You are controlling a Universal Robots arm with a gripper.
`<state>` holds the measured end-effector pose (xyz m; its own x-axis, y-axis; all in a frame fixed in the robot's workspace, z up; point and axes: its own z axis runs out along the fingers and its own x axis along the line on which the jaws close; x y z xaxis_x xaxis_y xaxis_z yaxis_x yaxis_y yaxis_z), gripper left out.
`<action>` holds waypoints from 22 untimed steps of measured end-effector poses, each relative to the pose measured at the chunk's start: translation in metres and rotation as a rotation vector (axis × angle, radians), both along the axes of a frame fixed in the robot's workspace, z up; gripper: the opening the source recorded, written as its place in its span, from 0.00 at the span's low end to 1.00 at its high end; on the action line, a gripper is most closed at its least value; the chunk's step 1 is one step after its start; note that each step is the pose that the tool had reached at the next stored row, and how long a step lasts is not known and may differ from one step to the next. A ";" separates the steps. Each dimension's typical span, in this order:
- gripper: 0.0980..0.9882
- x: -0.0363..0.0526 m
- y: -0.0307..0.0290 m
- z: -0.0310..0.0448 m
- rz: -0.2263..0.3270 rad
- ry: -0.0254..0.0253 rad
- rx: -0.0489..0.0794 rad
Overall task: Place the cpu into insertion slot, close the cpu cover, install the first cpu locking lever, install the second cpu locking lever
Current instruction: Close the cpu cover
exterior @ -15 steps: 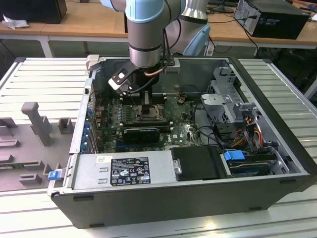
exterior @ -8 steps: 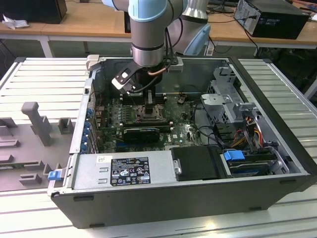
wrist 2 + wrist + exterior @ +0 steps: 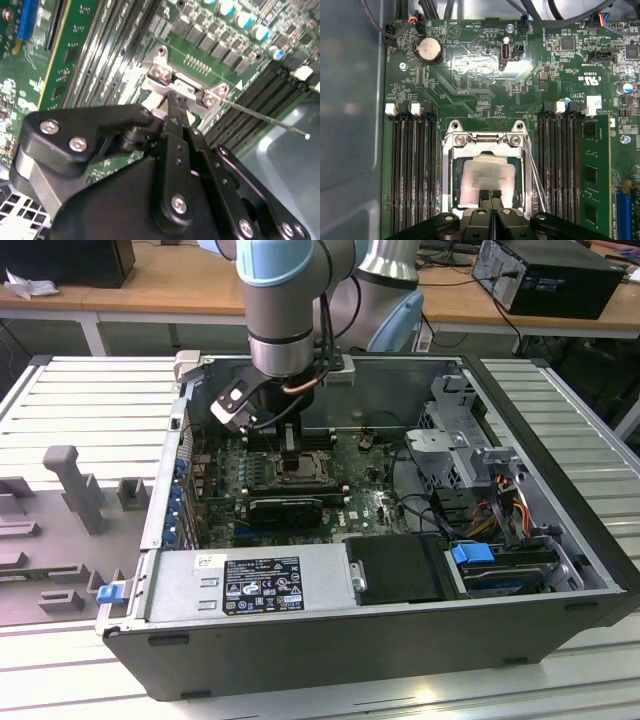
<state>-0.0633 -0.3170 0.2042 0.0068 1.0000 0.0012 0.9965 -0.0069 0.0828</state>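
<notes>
One cpu sits in the insertion slot, cpu cover framing it; end effector pinched narrow, holding nothing, at its edge.

Grey arm with pale blue joint caps; black end effector linkages studded with silver screws

The exterior view overlooks the whole computer case; both wrist views closely share the insertion slot.

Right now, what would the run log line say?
cpu seated in insertion slot | cpu cover down around it | end effector shut, above cpu edge | locking lever unlatched
</notes>
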 end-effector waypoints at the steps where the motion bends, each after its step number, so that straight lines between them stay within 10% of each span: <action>1: 0.01 0.0000 0.0000 -0.0015 0.000 -0.0031 0.000; 13: 0.01 0.0094 0.0002 0.0118 0.003 -0.0064 0.003; 14: 0.01 0.0097 0.0003 0.0117 0.004 -0.0045 0.003; 17: 0.01 0.0194 0.0002 0.0118 0.003 0.0339 0.003; 22: 0.01 0.0239 0.0002 0.0125 0.004 0.0366 0.003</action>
